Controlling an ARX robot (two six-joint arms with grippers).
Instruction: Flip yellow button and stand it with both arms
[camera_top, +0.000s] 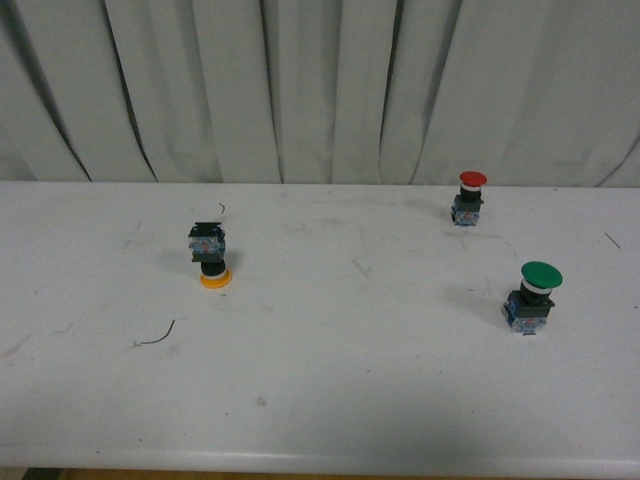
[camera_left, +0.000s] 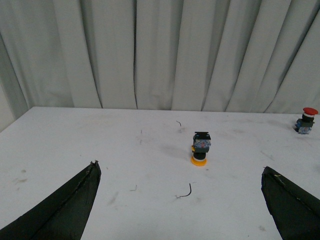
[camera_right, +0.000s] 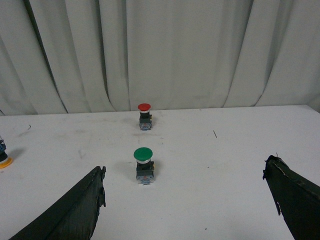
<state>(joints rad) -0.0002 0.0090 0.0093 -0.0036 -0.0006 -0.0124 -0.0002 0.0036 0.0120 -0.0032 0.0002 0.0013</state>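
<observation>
The yellow button (camera_top: 210, 255) stands upside down on the white surface (camera_top: 350, 400), its orange-yellow cap pressed to the surface and its blue-grey block base on top. It sits on the left half, well apart from the red button (camera_top: 470, 197) at the far right and the green button (camera_top: 533, 297) nearer on the right, both upright on their bases.

Neither arm shows in the front view. In the left wrist view the left hand (camera_left: 179, 166) has its fingers wide apart and holds nothing. The yellow button lies ahead of it, between the two fingertips' lines but clear of both. The right hand (camera_right: 185, 165) is likewise spread and empty, facing the green button. The yellow button shows only at the edge of that view.
</observation>
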